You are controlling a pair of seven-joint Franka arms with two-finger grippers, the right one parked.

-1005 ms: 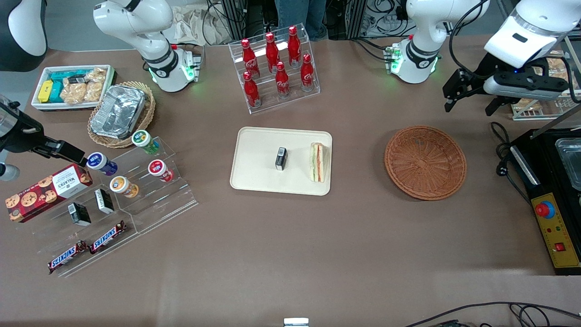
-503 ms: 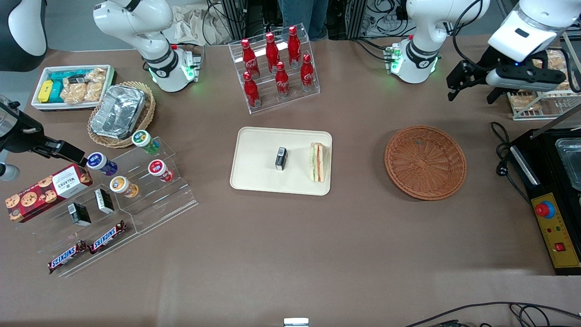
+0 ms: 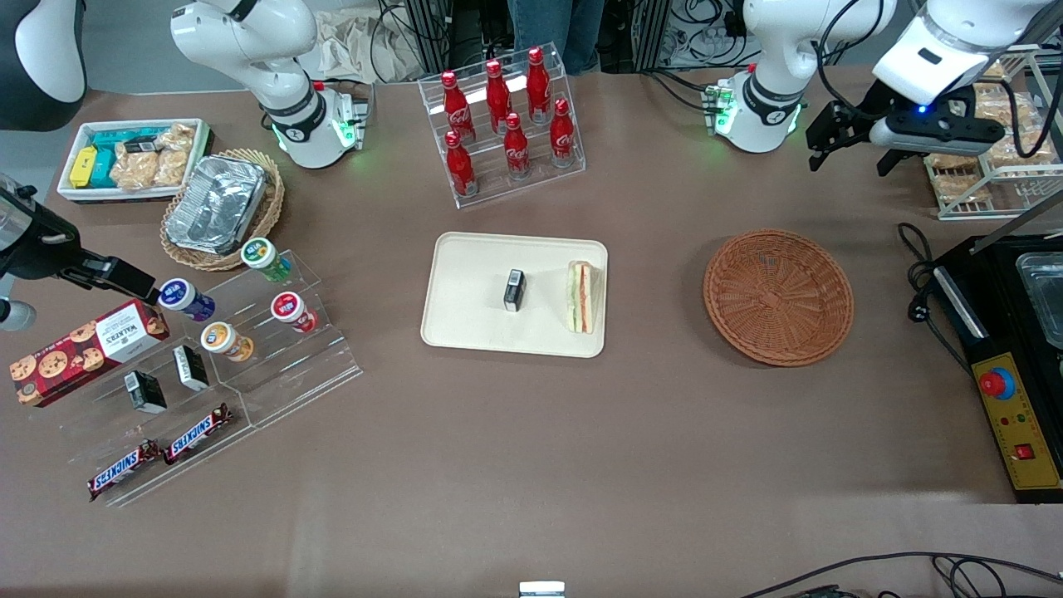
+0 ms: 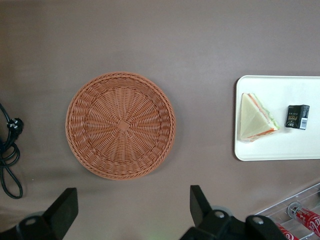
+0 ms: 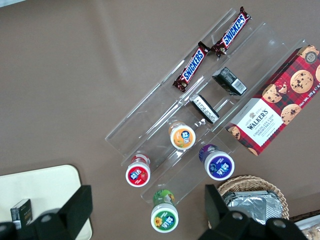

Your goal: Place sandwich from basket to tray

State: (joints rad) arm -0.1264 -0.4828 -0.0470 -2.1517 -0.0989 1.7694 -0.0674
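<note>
The sandwich (image 3: pixel 581 296) (image 4: pixel 256 117), a white triangular wedge with orange and green layers, lies on the cream tray (image 3: pixel 469 282) (image 4: pixel 280 145), at the tray's end nearest the basket. The reddish-brown wicker basket (image 3: pixel 778 296) (image 4: pixel 121 125) stands empty on the table toward the working arm's end. My left gripper (image 3: pixel 851 154) (image 4: pixel 132 207) hangs high above the table, farther from the front camera than the basket. It is open, with nothing between its fingers.
A small black box (image 3: pixel 515 290) also lies on the tray. A clear rack of red cola bottles (image 3: pixel 504 124) stands farther from the front camera. A wire rack of snack packs (image 3: pixel 988 158) is beside the gripper. A black control box (image 3: pixel 1009 407) sits near the basket.
My left gripper has come down a little and drawn away from the front camera, staying open. The sandwich, tray and basket have not moved.
</note>
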